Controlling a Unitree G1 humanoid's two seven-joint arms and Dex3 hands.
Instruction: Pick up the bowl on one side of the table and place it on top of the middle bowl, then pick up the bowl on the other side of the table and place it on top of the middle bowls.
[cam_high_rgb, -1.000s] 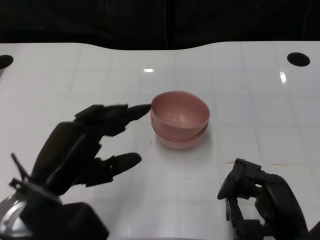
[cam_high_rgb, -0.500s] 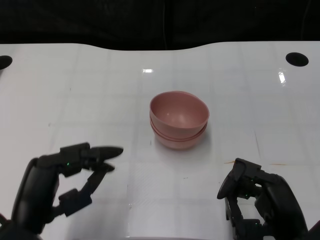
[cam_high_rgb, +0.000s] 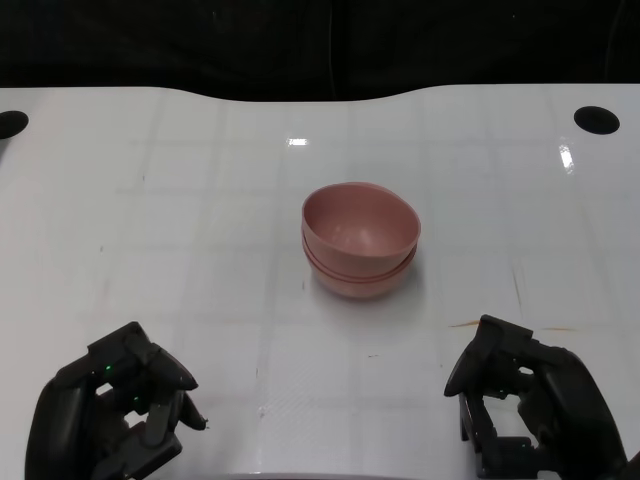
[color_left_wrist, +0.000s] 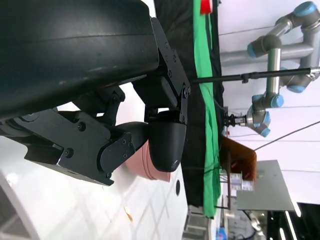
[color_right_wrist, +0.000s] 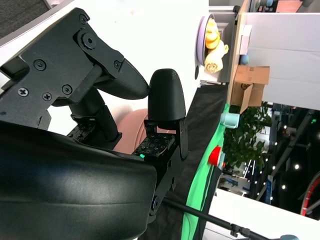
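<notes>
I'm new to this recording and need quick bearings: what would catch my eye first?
The stack of matte pink bowls at the middle of the glossy white table stands out first. Next come the two black hands at the near edge, the left hand and right hand, both with fingers curled in, holding nothing.
</notes>
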